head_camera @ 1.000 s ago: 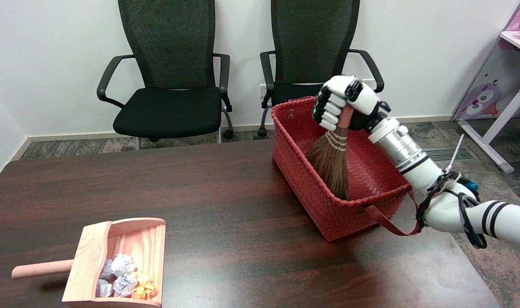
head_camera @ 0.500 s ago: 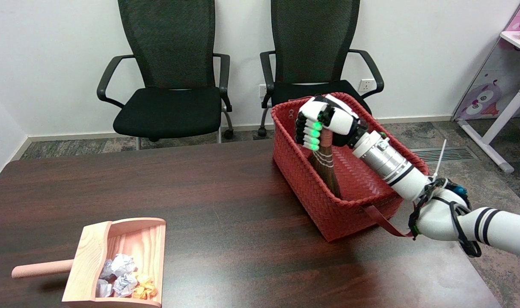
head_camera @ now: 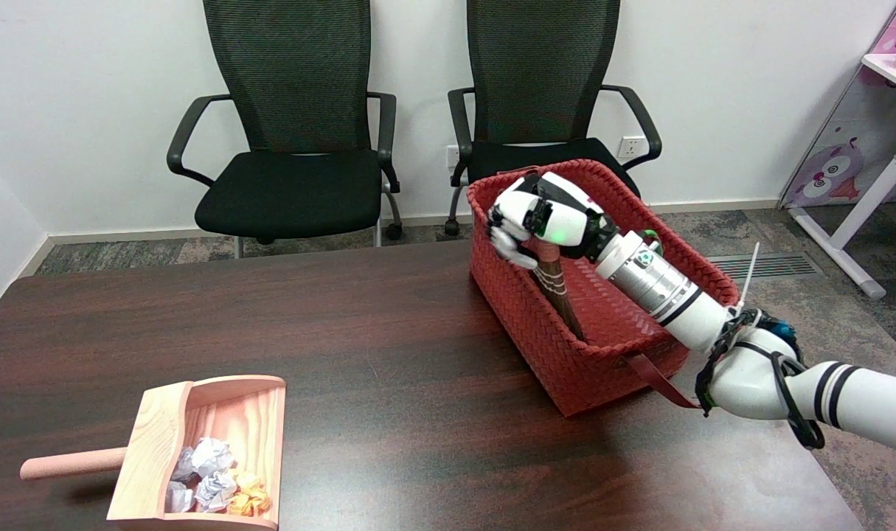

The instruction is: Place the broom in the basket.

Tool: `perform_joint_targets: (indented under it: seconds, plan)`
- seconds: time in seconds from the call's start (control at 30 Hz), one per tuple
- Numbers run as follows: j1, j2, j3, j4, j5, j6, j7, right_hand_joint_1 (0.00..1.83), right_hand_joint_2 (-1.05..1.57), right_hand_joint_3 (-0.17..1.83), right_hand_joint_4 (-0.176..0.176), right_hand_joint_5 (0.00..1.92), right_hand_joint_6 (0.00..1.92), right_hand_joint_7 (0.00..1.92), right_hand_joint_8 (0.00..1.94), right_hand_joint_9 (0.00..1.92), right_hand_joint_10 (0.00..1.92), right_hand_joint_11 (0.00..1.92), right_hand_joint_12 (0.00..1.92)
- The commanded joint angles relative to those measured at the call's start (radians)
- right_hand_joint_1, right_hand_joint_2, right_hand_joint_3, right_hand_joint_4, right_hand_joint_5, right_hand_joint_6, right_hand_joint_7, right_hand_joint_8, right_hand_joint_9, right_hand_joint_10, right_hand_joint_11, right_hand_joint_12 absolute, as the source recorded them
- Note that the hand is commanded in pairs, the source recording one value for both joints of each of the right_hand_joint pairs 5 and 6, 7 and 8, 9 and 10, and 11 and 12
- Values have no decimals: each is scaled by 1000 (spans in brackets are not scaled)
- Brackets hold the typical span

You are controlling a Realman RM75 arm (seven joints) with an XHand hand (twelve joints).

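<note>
A red woven basket [head_camera: 536,332] stands on the dark table at the right. My right hand [head_camera: 540,219] is over the basket's left wall and grips the pink handle of a small straw broom [head_camera: 558,291]. The broom leans down into the basket along that wall, and its brown bristles are mostly hidden behind the near wall. My forearm crosses over the basket from the lower right.
A wooden dustpan [head_camera: 204,453] holding several crumpled paper balls lies at the table's near left. Two black office chairs [head_camera: 300,147] stand behind the table. The basket's strap [head_camera: 661,380] hangs over its near right corner. A white desk leg [head_camera: 872,199] is at far right.
My hand has moved down and to the left with the broom, lowering it deeper into the basket. The bristles have sunk from full view to mostly hidden behind the wall.
</note>
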State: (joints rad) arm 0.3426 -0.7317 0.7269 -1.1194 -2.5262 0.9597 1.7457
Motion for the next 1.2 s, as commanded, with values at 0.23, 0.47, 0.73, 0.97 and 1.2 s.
perform_joint_targets:
  seconds: [0.23, 0.47, 0.73, 0.97, 1.2]
  plan:
    - [-8, -5, 30, -33, -22, -26, -51, 666, 657, 1276, -52, 988, 988, 988, 988, 616, 616, 979, 979]
    - [-20, -5, 79, -66, -10, -21, -59, 651, 624, 1148, -154, 781, 781, 781, 781, 424, 424, 661, 661]
    - [-149, 0, 274, -147, 131, 8, -223, 679, 640, 1076, -176, 559, 559, 559, 559, 392, 392, 647, 647]
    - [-292, 93, 434, -244, 209, 36, -252, 712, 619, 1018, -176, 591, 591, 591, 591, 429, 429, 753, 753]
    - [-402, 183, 475, -260, 372, 207, -328, 700, 684, 977, -176, 615, 615, 615, 615, 443, 443, 751, 751]
